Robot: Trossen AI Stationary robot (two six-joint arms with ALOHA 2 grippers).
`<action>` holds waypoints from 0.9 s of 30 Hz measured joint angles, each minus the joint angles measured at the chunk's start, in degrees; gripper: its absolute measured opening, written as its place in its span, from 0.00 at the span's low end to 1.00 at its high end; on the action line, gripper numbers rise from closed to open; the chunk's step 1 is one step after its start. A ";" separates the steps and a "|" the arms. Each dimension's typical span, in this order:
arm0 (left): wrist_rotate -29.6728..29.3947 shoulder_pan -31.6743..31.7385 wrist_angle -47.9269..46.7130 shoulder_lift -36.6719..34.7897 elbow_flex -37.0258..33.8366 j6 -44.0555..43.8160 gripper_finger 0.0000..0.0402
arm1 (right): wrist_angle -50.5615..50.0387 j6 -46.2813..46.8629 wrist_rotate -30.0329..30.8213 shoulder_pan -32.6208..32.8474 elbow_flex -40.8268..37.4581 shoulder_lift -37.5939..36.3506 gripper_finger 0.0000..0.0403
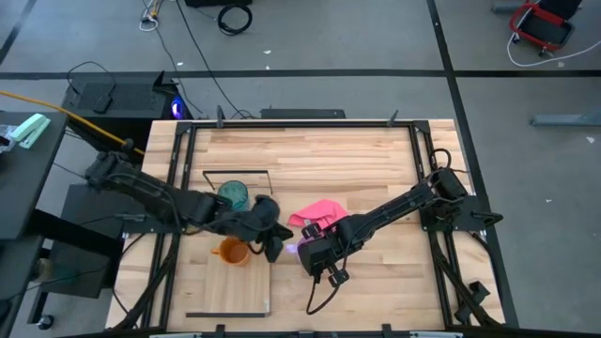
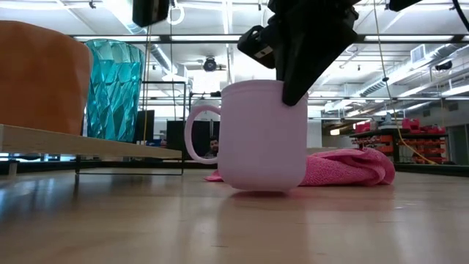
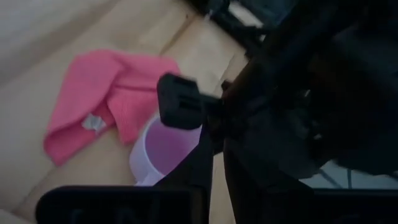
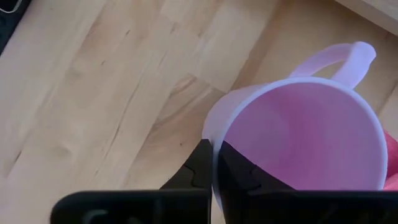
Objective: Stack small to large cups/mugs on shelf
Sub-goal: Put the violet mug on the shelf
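Observation:
The lilac mug [image 2: 261, 136] stands upright on the tabletop beside the pink cloth [image 2: 344, 167], its handle [image 2: 196, 132] toward the shelf. My right gripper [image 1: 304, 252] is shut on its rim. The orange mug [image 1: 231, 252] and the teal tumbler [image 1: 235, 194] stand on their bases on the light-wood shelf [image 1: 246, 293], which has a black wire frame at its far end. My left gripper [image 1: 273, 242] hovers shut and empty just left of the lilac mug, between it and the orange mug. My right gripper pinches the lilac mug's rim [image 4: 214, 149] on the side opposite the handle, one finger [image 4: 239, 177] inside the cup and one finger [image 4: 198, 168] outside. The fingers come from above, slanting down from the table's right. The mug stands upright with its base on the tabletop.
The pink cloth [image 1: 317, 212] lies crumpled just beyond the lilac mug. Both arms crowd together at the table's middle. The near part of the shelf [image 1: 225, 300] and the tabletop to the right [image 1: 394, 272] are bare wood.

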 joint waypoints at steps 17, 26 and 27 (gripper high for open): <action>5.01 1.18 -0.05 7.50 -0.02 -4.41 0.09 | 0.99 0.26 -1.08 0.04 0.00 -0.07 0.12; 5.14 1.16 -0.09 7.47 -0.02 -5.99 0.07 | 1.02 2.46 -1.46 0.02 0.00 -0.07 0.18; 5.13 1.16 -0.04 7.47 -0.02 -6.08 0.08 | 0.99 3.02 -1.47 -0.02 0.00 -0.07 0.19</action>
